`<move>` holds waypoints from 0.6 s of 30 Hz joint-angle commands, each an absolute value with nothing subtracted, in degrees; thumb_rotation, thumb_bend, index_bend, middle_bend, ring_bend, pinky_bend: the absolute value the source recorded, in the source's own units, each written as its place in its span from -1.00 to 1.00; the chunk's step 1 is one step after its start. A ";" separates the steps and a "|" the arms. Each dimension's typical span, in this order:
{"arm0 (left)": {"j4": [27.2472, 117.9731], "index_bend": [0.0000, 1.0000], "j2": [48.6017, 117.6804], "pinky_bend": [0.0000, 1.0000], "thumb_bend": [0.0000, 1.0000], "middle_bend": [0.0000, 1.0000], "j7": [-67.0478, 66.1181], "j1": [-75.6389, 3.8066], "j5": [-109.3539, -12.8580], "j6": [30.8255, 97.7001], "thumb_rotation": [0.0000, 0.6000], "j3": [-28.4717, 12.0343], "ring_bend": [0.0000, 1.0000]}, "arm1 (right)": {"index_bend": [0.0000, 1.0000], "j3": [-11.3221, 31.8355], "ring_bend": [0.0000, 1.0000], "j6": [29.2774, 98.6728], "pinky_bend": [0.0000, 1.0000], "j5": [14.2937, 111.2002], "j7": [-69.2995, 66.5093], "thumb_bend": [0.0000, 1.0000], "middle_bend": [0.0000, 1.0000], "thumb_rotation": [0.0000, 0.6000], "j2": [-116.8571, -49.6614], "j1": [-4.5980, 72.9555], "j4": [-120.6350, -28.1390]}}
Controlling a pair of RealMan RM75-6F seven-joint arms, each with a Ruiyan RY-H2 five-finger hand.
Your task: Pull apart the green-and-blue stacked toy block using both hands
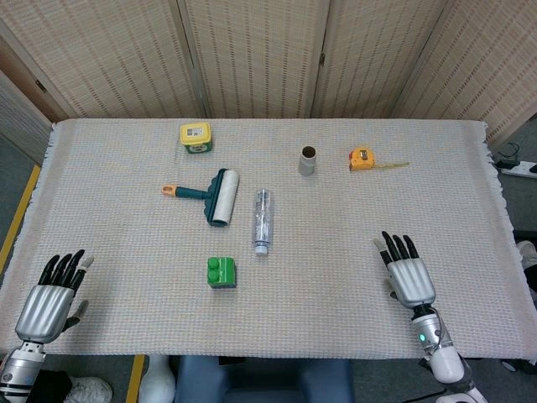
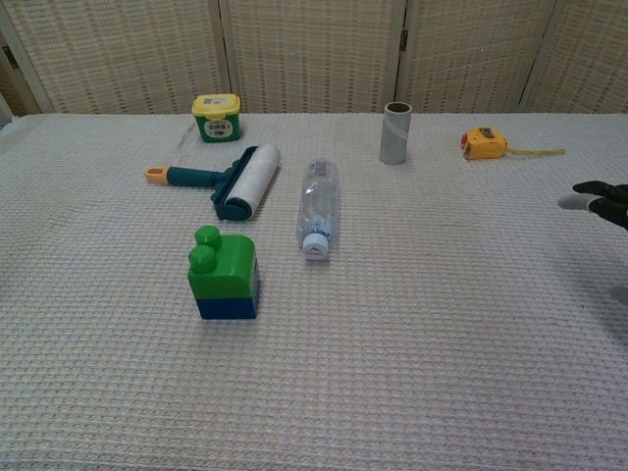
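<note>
On the woven cloth-covered table (image 1: pixel 336 252) the green-and-blue stacked toy block (image 2: pixel 225 276) stands untouched beside a clear plastic bottle (image 2: pixel 317 206), while left hand (image 1: pixel 52 294) and right hand (image 1: pixel 407 273) hover above it, empty, fingers spread, well away; a careless reach could roll the bottle or topple the block.

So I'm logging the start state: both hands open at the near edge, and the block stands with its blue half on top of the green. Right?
Not quite: the chest view shows the block with green on top and blue beneath. The rest holds: left hand and right hand are open at the near edge.
</note>
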State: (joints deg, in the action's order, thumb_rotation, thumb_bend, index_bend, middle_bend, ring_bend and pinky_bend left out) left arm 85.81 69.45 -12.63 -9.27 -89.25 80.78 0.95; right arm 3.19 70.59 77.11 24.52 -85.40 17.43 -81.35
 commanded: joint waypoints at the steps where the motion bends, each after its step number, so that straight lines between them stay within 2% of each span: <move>1: 85.73 -1.00 69.52 -1.00 -0.14 -1.00 -12.63 -9.30 -89.11 80.62 1.00 0.92 -1.00 | -1.00 3.16 -1.00 70.29 -1.00 76.99 24.39 -0.22 -1.00 1.00 -85.37 17.51 -81.33; 10: 86.05 -1.00 70.11 -1.00 -0.14 -1.00 -12.46 -10.22 -89.81 79.35 1.00 1.12 -1.00 | -1.00 2.76 -1.00 71.25 -1.00 77.91 22.71 -0.22 -1.00 1.00 -85.00 16.89 -80.28; 18: 87.23 -1.00 71.12 -1.00 -0.15 -0.99 -12.77 -13.61 -93.20 75.59 1.00 1.89 -1.00 | -1.00 2.82 -1.00 74.32 -1.00 79.74 21.31 -0.22 -1.00 1.00 -83.81 15.74 -81.97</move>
